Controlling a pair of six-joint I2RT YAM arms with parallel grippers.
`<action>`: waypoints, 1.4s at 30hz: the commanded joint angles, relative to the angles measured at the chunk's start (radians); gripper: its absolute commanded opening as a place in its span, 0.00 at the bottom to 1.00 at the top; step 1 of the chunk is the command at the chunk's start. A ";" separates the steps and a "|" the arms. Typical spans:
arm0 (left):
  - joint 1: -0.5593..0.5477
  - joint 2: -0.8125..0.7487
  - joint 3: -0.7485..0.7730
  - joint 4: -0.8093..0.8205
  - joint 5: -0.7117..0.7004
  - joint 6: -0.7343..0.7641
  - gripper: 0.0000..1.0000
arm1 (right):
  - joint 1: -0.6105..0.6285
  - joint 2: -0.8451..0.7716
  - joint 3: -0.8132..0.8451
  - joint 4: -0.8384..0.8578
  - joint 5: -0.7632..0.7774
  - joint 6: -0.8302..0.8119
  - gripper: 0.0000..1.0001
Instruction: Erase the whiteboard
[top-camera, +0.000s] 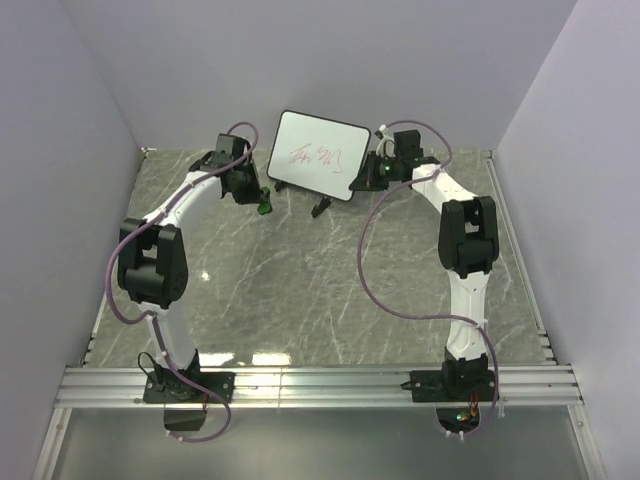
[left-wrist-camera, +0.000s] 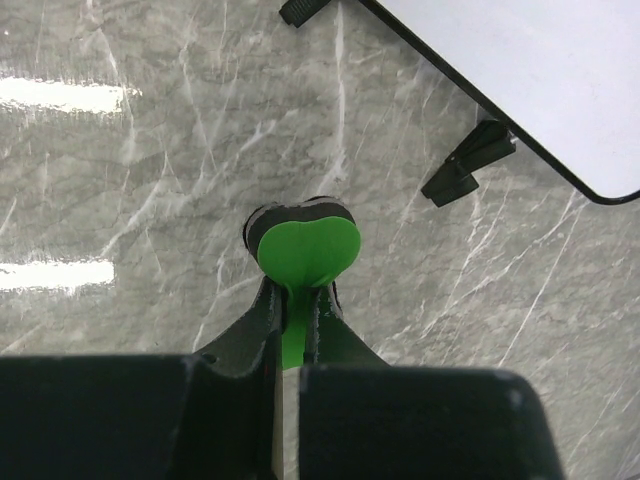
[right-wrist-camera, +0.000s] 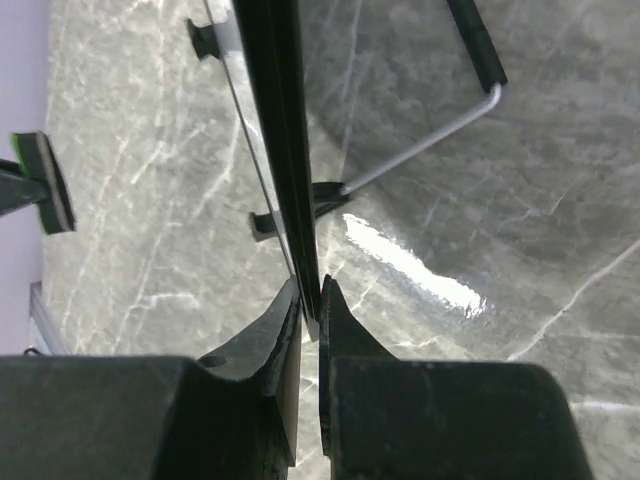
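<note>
Board braced on its right edge, eraser poised by its lower left corner, wipe not yet begun.

At the far middle of the marble table (top-camera: 300, 290), the whiteboard (top-camera: 300, 135) stands propped on its feet, face toward the arms. The right gripper (right-wrist-camera: 310, 295) pinches its right edge, fingers narrow with the frame between them. The left gripper (left-wrist-camera: 295, 290) clamps the green eraser (left-wrist-camera: 305, 250) at its waist, low over the table near the board and clear of its face. The red scribbles (top-camera: 316, 156) sit mid-face. To wipe well, I judge the eraser should meet the face flat and sweep lightly across the marks while the right grip stops the board tipping.
</note>
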 joint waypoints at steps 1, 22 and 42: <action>0.001 -0.044 -0.010 0.018 -0.003 0.009 0.00 | 0.007 -0.010 -0.083 0.038 0.113 -0.055 0.00; 0.001 -0.096 -0.129 0.061 -0.023 0.006 0.00 | 0.235 -0.146 -0.531 0.282 0.137 0.033 0.00; 0.001 -0.149 -0.180 0.095 -0.042 0.009 0.00 | 0.354 -0.622 -0.769 0.107 -0.027 -0.088 0.00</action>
